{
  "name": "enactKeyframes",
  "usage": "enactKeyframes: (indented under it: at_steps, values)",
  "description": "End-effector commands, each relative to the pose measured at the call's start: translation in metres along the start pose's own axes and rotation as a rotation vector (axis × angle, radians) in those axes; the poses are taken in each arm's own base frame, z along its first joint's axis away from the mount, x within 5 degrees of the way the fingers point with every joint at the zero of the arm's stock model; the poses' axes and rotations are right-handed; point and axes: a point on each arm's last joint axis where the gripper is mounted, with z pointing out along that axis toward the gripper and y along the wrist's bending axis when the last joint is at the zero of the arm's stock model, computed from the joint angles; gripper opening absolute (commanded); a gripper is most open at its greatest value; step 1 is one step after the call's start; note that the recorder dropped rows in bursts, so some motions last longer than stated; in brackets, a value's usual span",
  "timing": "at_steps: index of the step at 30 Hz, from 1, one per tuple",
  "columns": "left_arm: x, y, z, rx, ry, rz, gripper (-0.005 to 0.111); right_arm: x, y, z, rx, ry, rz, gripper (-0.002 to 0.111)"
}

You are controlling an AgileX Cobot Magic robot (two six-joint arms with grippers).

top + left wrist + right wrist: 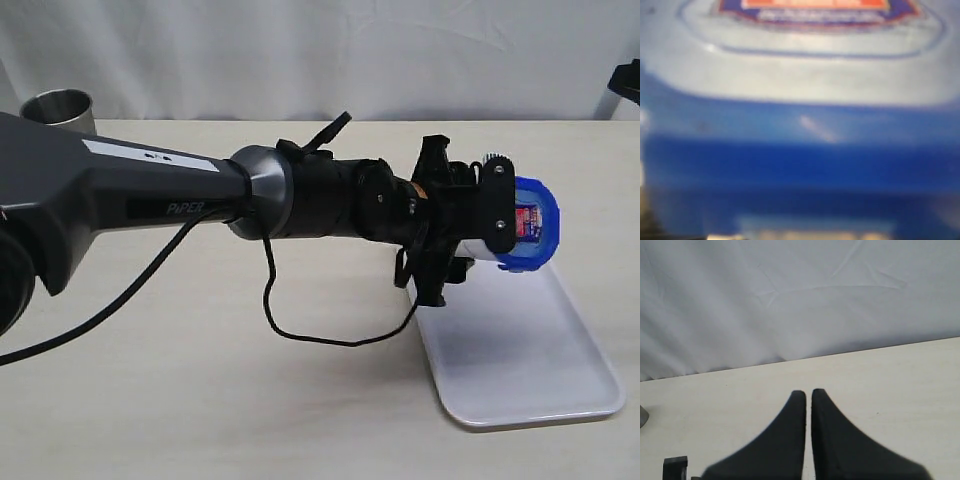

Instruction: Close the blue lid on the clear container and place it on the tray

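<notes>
My left arm reaches across the table to the right, and my left gripper holds the clear container tipped on its side above the far-left part of the tray. The blue lid sits on the container's mouth with its red-blue sticker facing the camera. In the left wrist view the blue lid fills the frame in a blur and hides the fingers. My right gripper is shut and empty over bare table, away from the container.
A steel cup stands at the back left corner. The left arm's black cable hangs in a loop over the middle of the table. A dark piece of equipment shows at the top right edge. A white cloth backs the table.
</notes>
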Motion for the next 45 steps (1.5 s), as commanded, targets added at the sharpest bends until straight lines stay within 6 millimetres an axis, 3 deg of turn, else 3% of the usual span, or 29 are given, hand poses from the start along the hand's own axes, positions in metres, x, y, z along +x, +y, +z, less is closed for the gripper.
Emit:
enactKeyframes:
  at_steps: [1, 5, 8, 14, 24, 30, 33, 34, 36, 38, 40, 45]
  values:
    - [-0.014, 0.016, -0.012, -0.002, -0.069, -0.302, 0.000, -0.002, 0.000, -0.002, -0.005, -0.007, -0.008, 0.004]
    - [-0.032, 0.031, -0.023, 0.120, -0.195, -0.511, 0.000, -0.002, 0.000, -0.002, -0.005, -0.007, 0.000, 0.004]
    - [-0.034, 0.037, -0.025, 0.189, -0.299, -0.594, 0.000, -0.002, 0.001, -0.002, -0.007, -0.007, 0.002, 0.004]
    - [-0.008, 0.032, -0.007, 0.320, -0.477, -0.770, 0.000, 0.001, 0.002, -0.002, -0.022, 0.013, 0.031, 0.004]
    - [0.029, -0.012, 0.036, 0.406, -0.378, -0.657, 0.000, 0.001, 0.003, -0.002, -0.036, 0.013, 0.032, 0.004]
    - [0.030, -0.015, 0.038, 0.416, -0.385, -0.638, 0.001, 0.001, 0.003, -0.002, -0.036, 0.013, 0.032, 0.004]
    - [0.031, -0.017, 0.038, 0.429, -0.368, -0.594, 0.023, 0.001, 0.003, -0.002, -0.036, 0.013, 0.032, 0.004]
    - [0.031, -0.017, 0.038, 0.430, -0.367, -0.591, 0.035, 0.001, 0.003, -0.002, -0.036, 0.015, 0.028, 0.004]
    - [0.031, -0.017, 0.038, 0.430, -0.367, -0.590, 0.073, 0.002, 0.003, -0.002, -0.036, 0.021, 0.020, 0.004]
    - [0.032, -0.017, 0.038, 0.427, -0.364, -0.592, 0.092, 0.002, 0.003, -0.002, -0.036, 0.021, 0.020, 0.004]
    - [0.032, -0.017, 0.038, 0.420, -0.358, -0.593, 0.098, 0.002, 0.003, -0.002, -0.036, 0.021, 0.020, 0.004]
    - [0.032, -0.017, 0.038, 0.420, -0.358, -0.593, 0.097, 0.002, 0.003, -0.002, -0.036, 0.021, 0.020, 0.004]
